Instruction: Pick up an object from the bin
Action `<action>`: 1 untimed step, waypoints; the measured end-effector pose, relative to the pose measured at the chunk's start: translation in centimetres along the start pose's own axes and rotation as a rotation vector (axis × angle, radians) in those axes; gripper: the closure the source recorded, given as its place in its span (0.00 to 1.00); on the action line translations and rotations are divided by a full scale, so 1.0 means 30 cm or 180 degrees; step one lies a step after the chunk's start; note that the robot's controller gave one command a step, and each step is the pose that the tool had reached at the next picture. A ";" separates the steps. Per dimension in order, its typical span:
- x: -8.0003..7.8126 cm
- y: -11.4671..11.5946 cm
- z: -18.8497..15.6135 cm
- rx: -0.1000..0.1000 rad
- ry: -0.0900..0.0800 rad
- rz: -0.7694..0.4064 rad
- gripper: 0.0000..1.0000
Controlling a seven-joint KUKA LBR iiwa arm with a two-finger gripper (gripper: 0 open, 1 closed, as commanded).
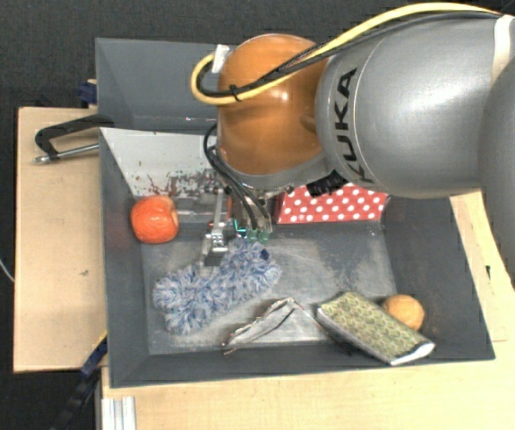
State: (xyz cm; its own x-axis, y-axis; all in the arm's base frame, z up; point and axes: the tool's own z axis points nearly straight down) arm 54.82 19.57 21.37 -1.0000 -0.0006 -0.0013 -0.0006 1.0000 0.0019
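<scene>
My gripper [214, 251] hangs under the orange wrist cover, its tip at the upper edge of a fluffy blue-and-white cloth [210, 287] that lies in the bin's front left part. An orange ball [154, 219] rests to the gripper's left, near the bin's left wall. Behind the gripper to the right lies a red box with white dots [333, 206], partly hidden by the arm.
A pair of silvery metal tongs [259, 323] lies at the bin's front. To its right sits a patterned green sponge-like block [372, 328], with a small orange-brown ball [405, 311] beside it at the front right.
</scene>
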 end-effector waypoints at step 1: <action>0.066 0.026 0.170 -0.0004 -0.0016 -0.0068 0.00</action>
State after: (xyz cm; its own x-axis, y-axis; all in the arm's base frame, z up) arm 52.86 20.37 16.27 -0.9997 -0.0221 -0.0065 -0.0221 0.9998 0.0031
